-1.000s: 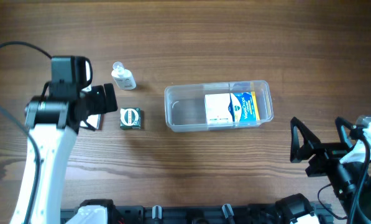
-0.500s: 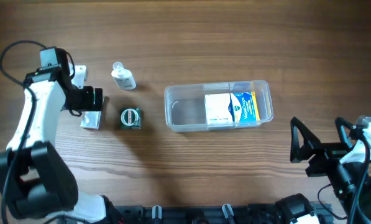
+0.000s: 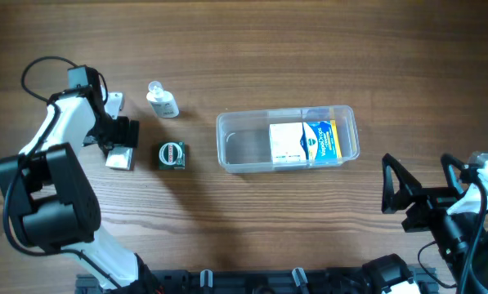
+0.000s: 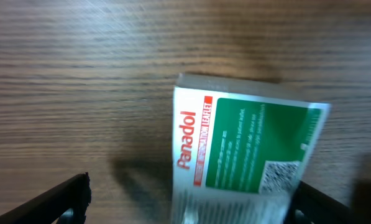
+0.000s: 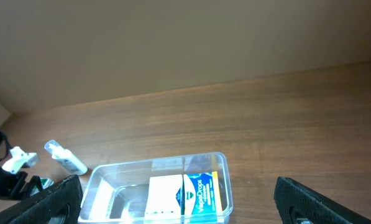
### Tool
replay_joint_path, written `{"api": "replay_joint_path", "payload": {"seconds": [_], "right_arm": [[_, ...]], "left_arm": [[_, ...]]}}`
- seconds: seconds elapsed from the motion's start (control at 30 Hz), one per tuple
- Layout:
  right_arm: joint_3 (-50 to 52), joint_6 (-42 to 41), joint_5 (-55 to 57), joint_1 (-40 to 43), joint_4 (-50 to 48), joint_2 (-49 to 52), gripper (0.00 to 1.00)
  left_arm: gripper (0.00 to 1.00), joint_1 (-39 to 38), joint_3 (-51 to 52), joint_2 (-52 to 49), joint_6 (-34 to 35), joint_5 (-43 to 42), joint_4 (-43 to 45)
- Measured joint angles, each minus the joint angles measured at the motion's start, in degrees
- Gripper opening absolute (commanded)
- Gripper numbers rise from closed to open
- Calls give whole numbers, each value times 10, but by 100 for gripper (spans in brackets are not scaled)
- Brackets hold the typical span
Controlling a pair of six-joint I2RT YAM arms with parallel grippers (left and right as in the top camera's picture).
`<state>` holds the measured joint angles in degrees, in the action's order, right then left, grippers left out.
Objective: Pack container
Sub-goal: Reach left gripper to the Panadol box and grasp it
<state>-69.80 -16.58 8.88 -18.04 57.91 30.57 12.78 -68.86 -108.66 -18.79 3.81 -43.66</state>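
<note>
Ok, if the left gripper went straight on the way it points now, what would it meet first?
Most likely the Panadol box, lying flat on the table between the left gripper's open fingers; how far off is unclear.

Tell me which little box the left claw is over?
The white-and-green Panadol box, the leftmost one; the open left claw straddles it, not the dark green box beside it.

Panadol box (image 4: 247, 149) lower end cropped, small print blurred; container (image 5: 110, 186) near side cropped.
</note>
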Motion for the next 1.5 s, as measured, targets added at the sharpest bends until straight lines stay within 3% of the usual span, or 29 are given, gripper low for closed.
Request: {"api": "replay_joint_path", "payload": {"seconds": [0.2,0.37,0.6,0.77,0.8,0.93,1.03,1.13,1.23,1.33,1.5], "right_arm": [[0,0,0,0,0,0,100],[0,0,0,0,0,0,100],[0,0,0,0,0,0,100],[0,0,0,0,0,0,100],[0,0,0,0,0,0,100],[0,0,0,0,0,0,100],[0,0,0,0,1,0,100],[0,0,0,0,2,0,100],[0,0,0,0,3,0,100],[0,0,0,0,4,0,100],[0,0,0,0,4,0,100]], "left_arm": [[73,0,-3,-19,1,5,0],[58,0,-3,-12,56,16,2],[54,-9,-24,112,160,16,-93],[54,-95,-44,264,185,2,-145],[56,-118,-45,293,192,1,-147],[82,-214,-47,376,210,24,-153],[92,-237,-48,390,257,101,-169],[95,-176,-44,373,315,125,-165],[98,-70,-24,304,339,86,-154],[100,-15,-13,196,341,42,-135],[100,5,-9,82,301,20,-77]]}}
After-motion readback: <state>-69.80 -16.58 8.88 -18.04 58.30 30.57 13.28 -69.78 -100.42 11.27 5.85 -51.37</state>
